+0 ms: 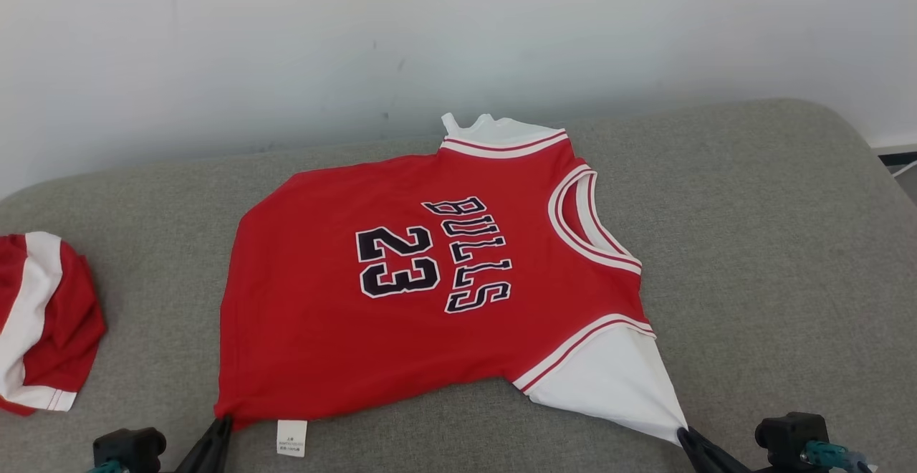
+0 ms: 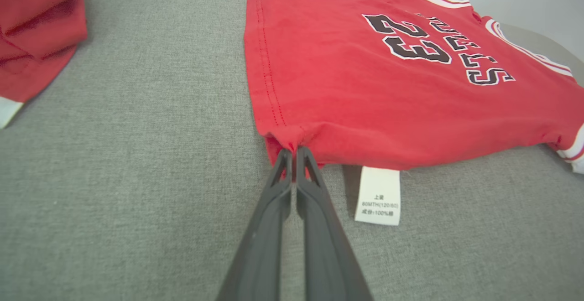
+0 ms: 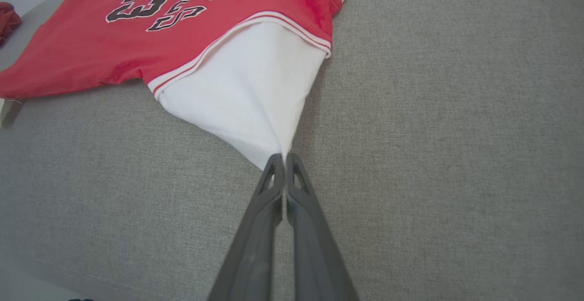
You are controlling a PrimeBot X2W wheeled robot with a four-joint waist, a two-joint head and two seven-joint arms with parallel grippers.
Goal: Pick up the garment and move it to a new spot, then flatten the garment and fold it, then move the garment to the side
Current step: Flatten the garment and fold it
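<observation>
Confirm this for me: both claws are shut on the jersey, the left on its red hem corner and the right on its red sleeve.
One thing is wrong: the sleeve is white, not red, as the right wrist view shows. The rest stands: both claws are shut on the jersey, the left claw on its red hem corner and the right claw on its white sleeve.

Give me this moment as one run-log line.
phase: flattening | left pincer: shut on jersey hem corner | right pincer: shut on white sleeve tip | jersey: spread print-up on grey cushion
</observation>
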